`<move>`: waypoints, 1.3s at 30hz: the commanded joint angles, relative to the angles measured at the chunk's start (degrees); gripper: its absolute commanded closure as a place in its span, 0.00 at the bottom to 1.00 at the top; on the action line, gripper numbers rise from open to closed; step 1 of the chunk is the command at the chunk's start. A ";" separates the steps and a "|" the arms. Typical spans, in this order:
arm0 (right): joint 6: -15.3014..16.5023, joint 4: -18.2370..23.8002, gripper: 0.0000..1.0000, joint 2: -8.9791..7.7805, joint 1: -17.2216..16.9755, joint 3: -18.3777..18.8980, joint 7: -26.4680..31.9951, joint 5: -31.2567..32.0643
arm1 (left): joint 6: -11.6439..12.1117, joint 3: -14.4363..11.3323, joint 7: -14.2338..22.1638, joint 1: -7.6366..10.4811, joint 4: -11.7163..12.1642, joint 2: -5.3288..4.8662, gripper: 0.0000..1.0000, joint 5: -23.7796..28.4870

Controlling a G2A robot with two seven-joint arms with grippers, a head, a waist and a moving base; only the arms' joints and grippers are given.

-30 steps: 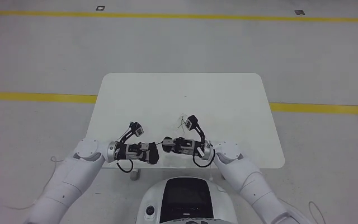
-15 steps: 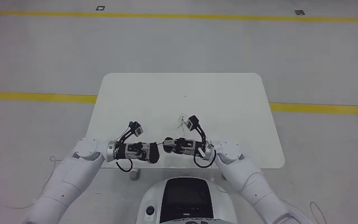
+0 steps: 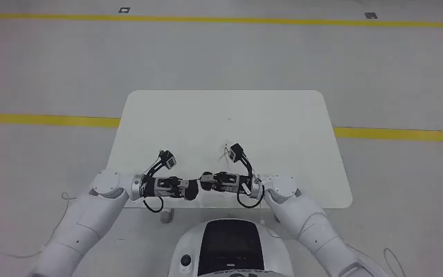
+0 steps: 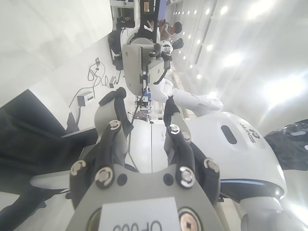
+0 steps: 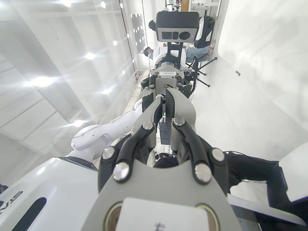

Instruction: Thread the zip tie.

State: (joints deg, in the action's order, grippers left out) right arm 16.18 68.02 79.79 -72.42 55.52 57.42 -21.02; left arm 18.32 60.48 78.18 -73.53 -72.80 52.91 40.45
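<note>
Over the white table's [image 3: 277,118] front edge my two grippers face each other tip to tip. The right gripper [image 3: 205,182] [image 5: 164,102] has its fingers pressed nearly together on a thin dark zip tie [image 5: 163,112]. A short dark stretch of that zip tie [image 3: 199,180] bridges the small gap between the grippers. The left gripper [image 3: 192,188] [image 4: 143,102] stands with its black-padded fingers apart. A thin dark strand [image 4: 134,112] runs between them, close to one finger [image 4: 118,104]; I cannot tell whether it touches. The right gripper [image 4: 143,73] shows straight ahead.
A few thin small pieces [image 3: 225,149] lie on the table just beyond the right arm's wrist. The far and side parts of the table top are bare white. Both forearms hang over the front edge, close to the robot.
The two grippers have drawn a little closer together, the right one shifting slightly toward the left one. The gap between their tips has shrunk.
</note>
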 commanded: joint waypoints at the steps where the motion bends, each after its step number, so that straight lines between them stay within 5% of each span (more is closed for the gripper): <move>1: -0.58 0.12 1.00 -0.08 0.12 -0.25 0.06 0.43 | 0.16 0.05 -0.02 -0.02 0.04 -0.03 0.68 0.13; 39: -2.81 1.02 1.00 -1.43 1.53 -2.61 1.13 1.12 | -0.20 -0.02 -3.42 -0.48 -0.56 -0.51 0.84 -0.57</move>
State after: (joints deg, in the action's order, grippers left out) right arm 13.37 69.08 78.38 -70.94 53.02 58.42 -19.87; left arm 18.12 60.46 74.86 -73.98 -73.33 52.40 39.88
